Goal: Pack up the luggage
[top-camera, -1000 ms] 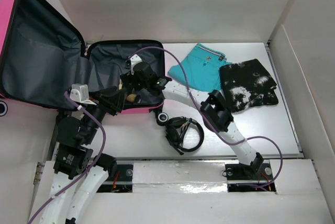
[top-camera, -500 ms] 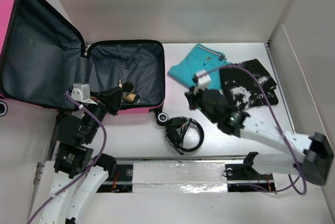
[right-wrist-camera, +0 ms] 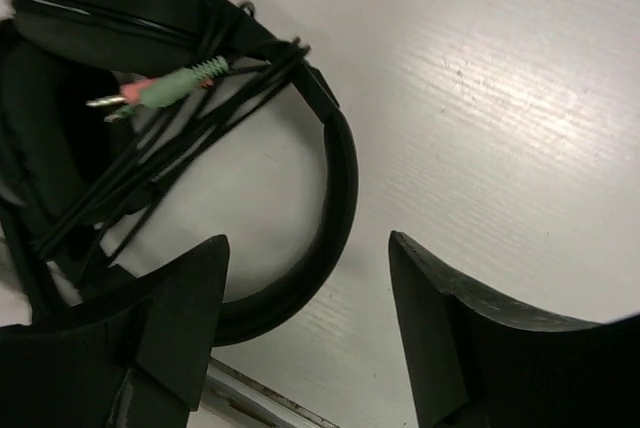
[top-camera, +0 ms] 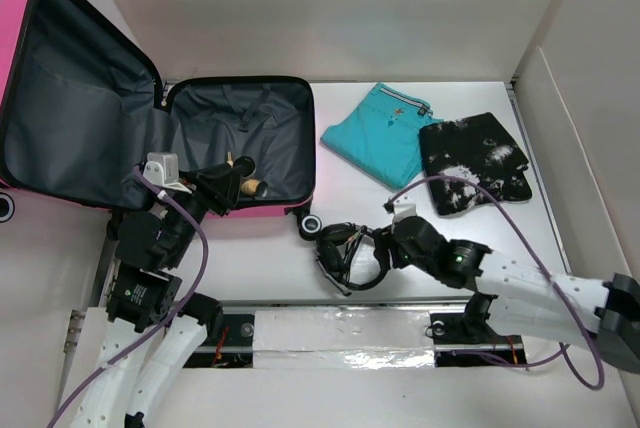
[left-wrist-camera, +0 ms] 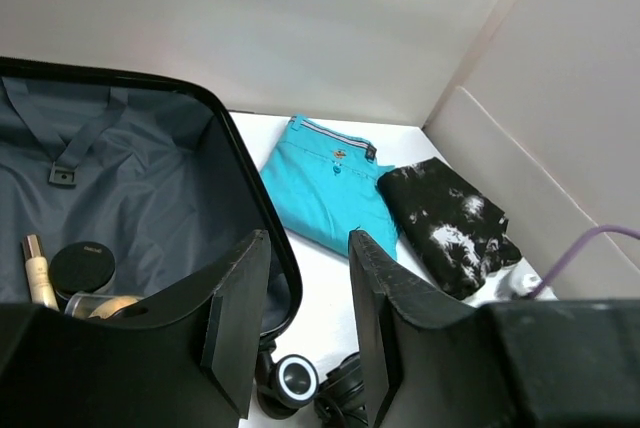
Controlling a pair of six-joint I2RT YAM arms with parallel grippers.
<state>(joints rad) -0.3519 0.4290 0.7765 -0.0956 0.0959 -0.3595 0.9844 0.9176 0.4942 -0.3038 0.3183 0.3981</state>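
Right gripper (right-wrist-camera: 305,248): jaws open, empty, low over the headphones (top-camera: 350,253). Best to close on the headband (right-wrist-camera: 340,178), not the loose cable. Luggage (top-camera: 270,128) lies open, far left. Left gripper (left-wrist-camera: 305,248): jaws apart, empty, above its near rim.

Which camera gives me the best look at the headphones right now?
Right wrist: the headphones fill it, band, cable and plugs sharp. Top external shows them whole but small, by the right hand. Left wrist catches only an edge.
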